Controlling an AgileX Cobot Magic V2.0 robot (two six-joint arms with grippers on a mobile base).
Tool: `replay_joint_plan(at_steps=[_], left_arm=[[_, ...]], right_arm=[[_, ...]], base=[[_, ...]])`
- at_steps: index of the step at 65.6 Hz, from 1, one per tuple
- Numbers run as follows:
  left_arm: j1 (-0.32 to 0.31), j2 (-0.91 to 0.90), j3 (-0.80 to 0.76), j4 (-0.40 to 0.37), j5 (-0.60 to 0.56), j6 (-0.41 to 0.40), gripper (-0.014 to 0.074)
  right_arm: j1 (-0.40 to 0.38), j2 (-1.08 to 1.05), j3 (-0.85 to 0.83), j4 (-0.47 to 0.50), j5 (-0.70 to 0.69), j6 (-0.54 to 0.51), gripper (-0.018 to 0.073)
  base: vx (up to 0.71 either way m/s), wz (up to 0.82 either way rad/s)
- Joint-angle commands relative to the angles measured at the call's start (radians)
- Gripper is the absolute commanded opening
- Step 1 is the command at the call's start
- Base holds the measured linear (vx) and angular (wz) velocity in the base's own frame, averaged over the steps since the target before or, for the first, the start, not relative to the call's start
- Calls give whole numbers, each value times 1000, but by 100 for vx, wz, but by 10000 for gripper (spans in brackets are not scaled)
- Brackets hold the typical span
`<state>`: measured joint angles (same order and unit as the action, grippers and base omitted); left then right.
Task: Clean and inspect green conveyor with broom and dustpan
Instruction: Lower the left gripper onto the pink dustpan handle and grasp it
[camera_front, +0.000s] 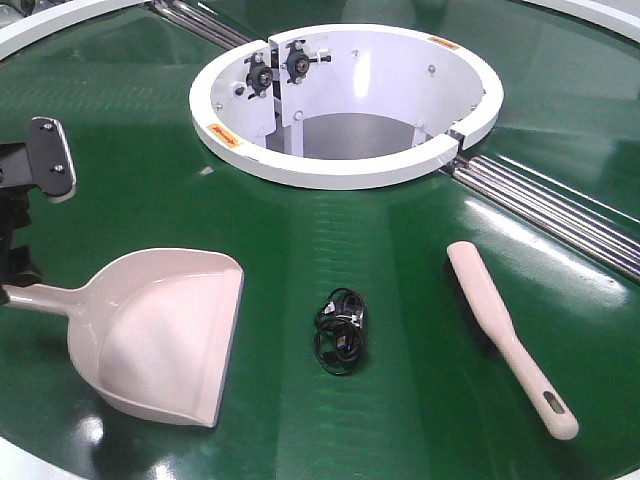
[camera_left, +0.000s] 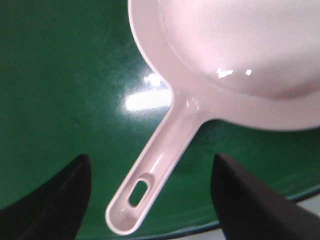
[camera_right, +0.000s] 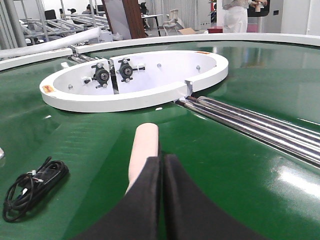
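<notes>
Two black fingers of the left gripper (camera_left: 151, 159) are held spread, flanking the dustpan (camera_front: 170, 335) handle at the near-left edge of the green conveyor (camera_front: 400, 250). Towards the right edge, the right gripper (camera_right: 162, 200) is pressed together above the broom (camera_front: 505, 335).

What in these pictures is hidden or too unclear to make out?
Right wrist view: the shut right gripper covers most of the broom; bristles and handle hidden.
Front view: the dustpan handle's end is cut off by the left edge; the right gripper is out of frame.
Left wrist view: the dustpan's scoop is blurred and cut by the top and right edges.
</notes>
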<state>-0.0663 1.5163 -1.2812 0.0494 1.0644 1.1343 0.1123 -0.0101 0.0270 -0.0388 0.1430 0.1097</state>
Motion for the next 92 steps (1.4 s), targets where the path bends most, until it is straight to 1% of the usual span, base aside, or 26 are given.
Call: replay_joint_plan(at_steps=[1,8,18,24,38,75,79,86,92], left_arm=[[2,-17,-33,38,-7,47,471],[2,15,-33,53,-3,70,471],[1,65,-33,34,11,180,471],[1,83,-33,16,23,221,471],[1,121,-33,14,-45,286,471],[1,238,-32,23,-40,313,470],[1,256,-32,31,-37,313,470],[1,286,-32,66,-39,314,463],[1,301,-32,106,-33,339,425]], right_arm=[[1,-17,21,-4,-79,-4,-10],[1,-17,21,-4,-79,-4,-10],[1,-17,21,-4,-79,-4,-10],[1,-17,21,-4,-79,-4,-10],[1,-17,21,-4,-79,-4,-10],[1,-17,21,-4,-79,-4,-10],[1,-17,21,-4,-79,-4,-10],[1,-17,21,-4,-79,-4,-10],[1,-17,21,-4,-79,-4,-10]], base=[[0,0],[0,0],[0,0],[0,0],[0,0],[0,0],[0,0],[0,0],[0,0]])
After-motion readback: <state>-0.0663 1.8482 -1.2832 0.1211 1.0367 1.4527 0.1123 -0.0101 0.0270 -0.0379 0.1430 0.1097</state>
